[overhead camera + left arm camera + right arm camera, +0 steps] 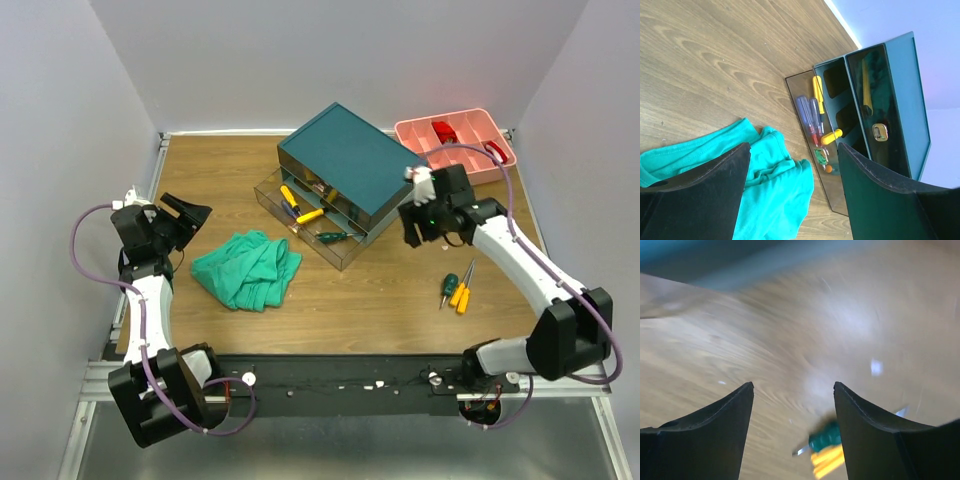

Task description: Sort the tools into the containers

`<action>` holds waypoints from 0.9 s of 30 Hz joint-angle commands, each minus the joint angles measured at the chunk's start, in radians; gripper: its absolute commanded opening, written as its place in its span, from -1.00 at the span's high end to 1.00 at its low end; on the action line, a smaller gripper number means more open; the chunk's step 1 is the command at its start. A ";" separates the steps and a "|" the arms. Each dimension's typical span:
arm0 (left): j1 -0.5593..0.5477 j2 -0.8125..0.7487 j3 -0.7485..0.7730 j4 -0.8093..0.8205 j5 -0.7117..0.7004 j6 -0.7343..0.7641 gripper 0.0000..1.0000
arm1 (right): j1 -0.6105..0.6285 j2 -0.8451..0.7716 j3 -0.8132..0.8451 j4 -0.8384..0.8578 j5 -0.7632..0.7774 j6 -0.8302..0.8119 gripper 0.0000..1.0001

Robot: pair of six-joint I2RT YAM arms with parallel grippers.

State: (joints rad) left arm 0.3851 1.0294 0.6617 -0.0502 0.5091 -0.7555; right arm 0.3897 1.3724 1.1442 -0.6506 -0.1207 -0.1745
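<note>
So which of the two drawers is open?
The bottom drawer: it is pulled out of the teal box, with screwdrivers lying in it. The upper drawer is pushed in.

top: above table (400,300) | left wrist: toward box (912,100) | right wrist: close on table

A crumpled green cloth (247,268) lies on the wooden tabletop (350,305), toward eight o'clock from its middle. A pink tray (415,137) sits near the two o'clock corner, holding red objects (444,130) too small to identify.
</note>
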 commanded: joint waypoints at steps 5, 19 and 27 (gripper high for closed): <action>0.006 0.009 -0.011 0.021 0.003 -0.005 -0.60 | -0.284 0.036 -0.170 -0.119 0.134 0.342 -0.46; 0.006 -0.015 -0.016 -0.023 -0.007 0.010 -0.60 | -0.368 0.157 -0.202 -0.147 0.095 0.394 -0.40; 0.009 -0.019 -0.022 -0.031 -0.012 0.010 -0.60 | -0.368 0.188 -0.187 -0.181 0.078 0.432 -0.27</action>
State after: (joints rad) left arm 0.3851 1.0317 0.6575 -0.0578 0.5083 -0.7563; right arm 0.0246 1.5337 0.9535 -0.7784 -0.0235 0.2142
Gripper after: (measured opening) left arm 0.799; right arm 0.642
